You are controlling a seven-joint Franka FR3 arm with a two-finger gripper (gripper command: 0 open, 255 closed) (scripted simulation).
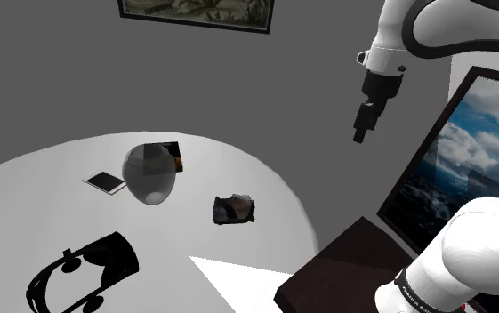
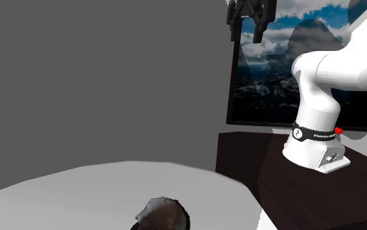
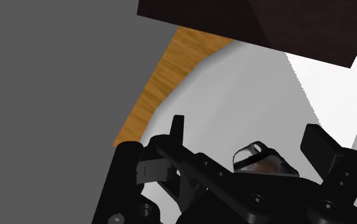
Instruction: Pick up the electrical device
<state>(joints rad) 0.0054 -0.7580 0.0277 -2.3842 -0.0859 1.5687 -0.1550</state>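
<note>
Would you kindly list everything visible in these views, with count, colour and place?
table: 1, white, round, beside the stand
flat slab: 1, white-edged, dark face, on the table
rounded shell: 1, grey, mid-table
box: 1, dark with orange, behind the shell
dark lump: 1, brownish black, on the table, nearest the stand
openwork object: 1, black, table's near side
framed picture: 1, dark frame, on the wall
sky picture: 1, blue and white, behind the stand
stand: 1, dark brown
arm: 1, white
gripper: 1, black, open, high above the table
</note>
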